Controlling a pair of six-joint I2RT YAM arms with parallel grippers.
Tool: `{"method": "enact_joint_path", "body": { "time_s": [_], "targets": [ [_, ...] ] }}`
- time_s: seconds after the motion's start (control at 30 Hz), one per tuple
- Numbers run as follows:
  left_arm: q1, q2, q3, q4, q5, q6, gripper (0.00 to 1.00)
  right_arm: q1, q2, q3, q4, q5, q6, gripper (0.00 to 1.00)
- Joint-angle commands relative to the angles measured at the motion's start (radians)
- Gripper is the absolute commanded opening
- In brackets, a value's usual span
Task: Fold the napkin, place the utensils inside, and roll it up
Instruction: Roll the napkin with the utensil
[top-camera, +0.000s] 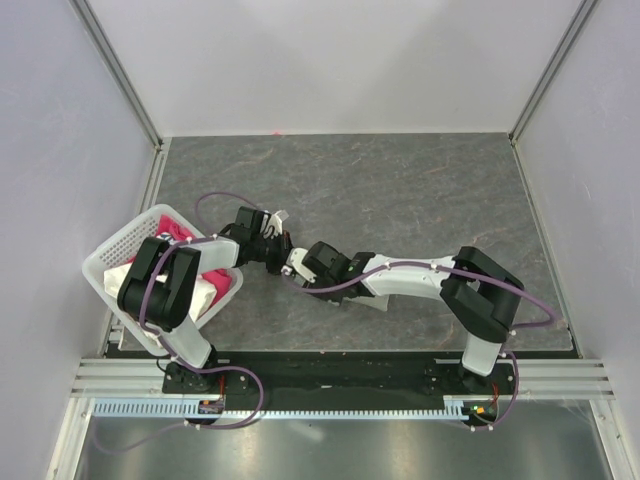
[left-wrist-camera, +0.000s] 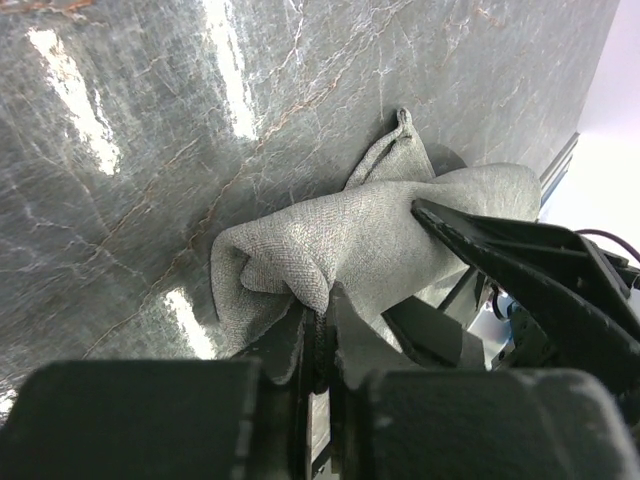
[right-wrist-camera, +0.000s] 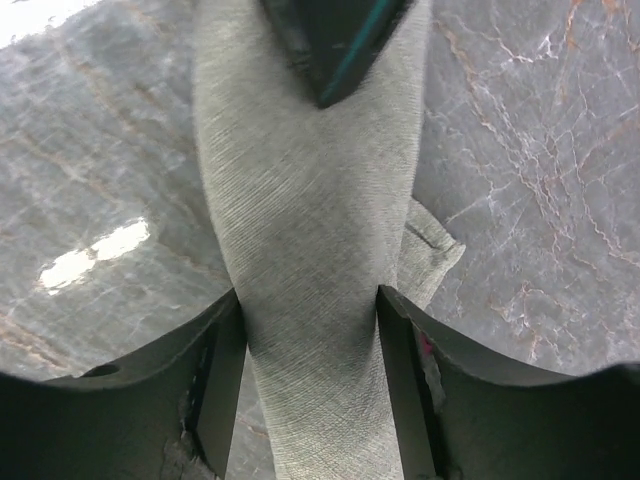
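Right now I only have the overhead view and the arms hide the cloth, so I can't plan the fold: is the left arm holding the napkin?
Observer: Yes, its wrist view shows the left jaws shut on a fold of the napkin.
Operator: And the right?
Observer: The napkin runs between the right jaws, filling the gap; whether they pinch it I can't tell.
Operator: Is it flat?
Observer: No, it is rolled into a thick band between the two arms.

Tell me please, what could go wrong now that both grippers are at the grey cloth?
1. The left gripper pinches only a small fold of the napkin; a pull could slip it free.
2. The napkin is rolled up inside the right gripper, so it may spread out crooked.
3. Both wrists sit very close; they might bump.
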Motion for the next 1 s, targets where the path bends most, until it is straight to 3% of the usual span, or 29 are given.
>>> {"method": "enact_joint_path", "body": {
  "time_s": [0.0,0.1,0.27,0.6,0.97],
  "targets": [
    [-0.001,-0.044,0.01,-0.002,-0.001,0.035,0.26,-0.056,0.041,0.05,-0.066,-0.079,0.027,0.6],
    [-0.003,-0.082,0.002,0.0,-0.023,0.032,0.48,-0.082,0.062,0.07,-0.107,-0.185,0.035,0.56],
    [0.007,-0.139,-0.02,-0.009,-0.095,0.038,0.6,-0.149,0.099,0.097,-0.159,-0.39,0.049,0.48],
    [0.013,-0.2,-0.064,0.011,-0.109,0.052,0.61,-0.264,0.13,0.134,-0.228,-0.688,0.046,0.45],
    [0.013,-0.214,-0.127,0.106,-0.049,0.034,0.58,-0.338,0.228,0.188,-0.27,-0.88,0.032,0.44]
  ]
}}
